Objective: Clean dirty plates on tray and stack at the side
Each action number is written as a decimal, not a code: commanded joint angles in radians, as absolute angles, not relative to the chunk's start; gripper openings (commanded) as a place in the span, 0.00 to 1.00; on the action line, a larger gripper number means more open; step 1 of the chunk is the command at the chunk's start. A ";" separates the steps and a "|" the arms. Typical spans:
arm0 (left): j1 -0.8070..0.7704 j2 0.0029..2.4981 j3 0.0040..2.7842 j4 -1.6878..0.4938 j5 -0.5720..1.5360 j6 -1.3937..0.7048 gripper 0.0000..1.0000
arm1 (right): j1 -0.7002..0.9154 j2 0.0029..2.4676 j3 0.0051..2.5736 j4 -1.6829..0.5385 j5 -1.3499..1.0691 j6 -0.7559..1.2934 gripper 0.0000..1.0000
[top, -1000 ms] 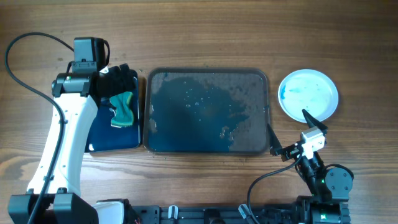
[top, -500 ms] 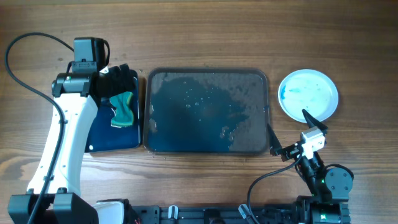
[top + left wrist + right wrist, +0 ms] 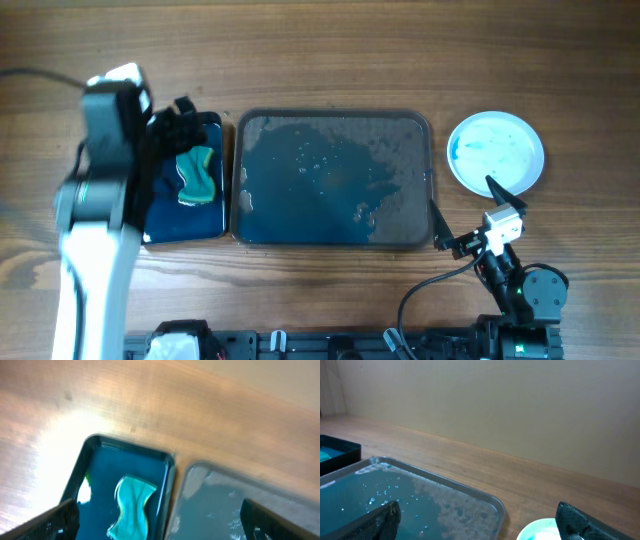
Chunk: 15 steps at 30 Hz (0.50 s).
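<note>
as right pincer (image 3: 480, 521) gapes, tray (image 3: 300, 212) glistens

Bare wood on the table (image 3: 330, 50) runs open along the far side. The tray (image 3: 335, 113) fills the middle, its raised rim a low barrier. The left arm (image 3: 105, 190) hangs over the small tray (image 3: 205, 228) and sponge (image 3: 197, 175), blocking part of that tray from above. The right gripper (image 3: 460, 190), fingers spread, straddles the narrow gap between the tray and the plates (image 3: 496, 150).
</note>
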State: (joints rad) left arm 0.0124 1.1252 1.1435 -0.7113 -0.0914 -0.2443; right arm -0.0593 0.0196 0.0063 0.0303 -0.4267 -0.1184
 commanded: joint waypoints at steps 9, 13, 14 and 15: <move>0.021 0.462 0.461 -0.269 -0.054 -0.160 1.00 | -0.056 0.014 0.005 0.033 -0.450 -0.131 1.00; 0.036 0.257 0.222 -0.116 -0.053 -0.160 1.00 | -0.056 0.014 0.005 0.033 -0.450 -0.130 1.00; 0.040 0.225 0.182 -0.092 -0.053 -0.160 1.00 | -0.056 0.014 0.005 0.033 -0.450 -0.131 1.00; 0.046 0.187 0.131 -0.061 -0.053 -0.160 1.00 | -0.056 0.014 0.005 0.033 -0.450 -0.131 1.00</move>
